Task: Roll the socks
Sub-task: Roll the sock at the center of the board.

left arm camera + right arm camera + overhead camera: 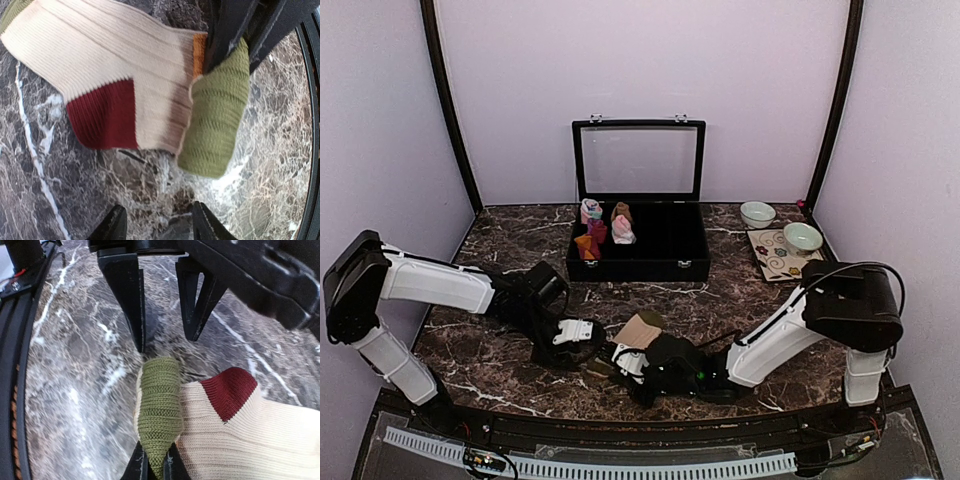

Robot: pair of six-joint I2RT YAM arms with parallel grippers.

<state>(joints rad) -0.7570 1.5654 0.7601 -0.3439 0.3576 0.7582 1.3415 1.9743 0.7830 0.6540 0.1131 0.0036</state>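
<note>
A cream ribbed sock (pixel 105 55) with a dark red heel (pixel 102 117) and an olive toe (pixel 215 120) lies on the marble table; in the top view it shows as a tan patch (pixel 640 328). My right gripper (pixel 155 467) is shut on the olive cuff (pixel 159 415), which stands bunched up between its fingers. My left gripper (pixel 159 227) is open just short of the sock, with only bare marble between its fingertips. In the top view the left gripper (pixel 592 338) and the right gripper (pixel 625 360) face each other closely at the sock's near end.
A black box (pixel 638 262) with its glass lid raised stands at the back centre and holds several small rolled bundles (pixel 602 230). Two bowls (pixel 757 213) (pixel 803 237) and a patterned mat (pixel 775 262) sit at the back right. The table's near edge runs just below both grippers.
</note>
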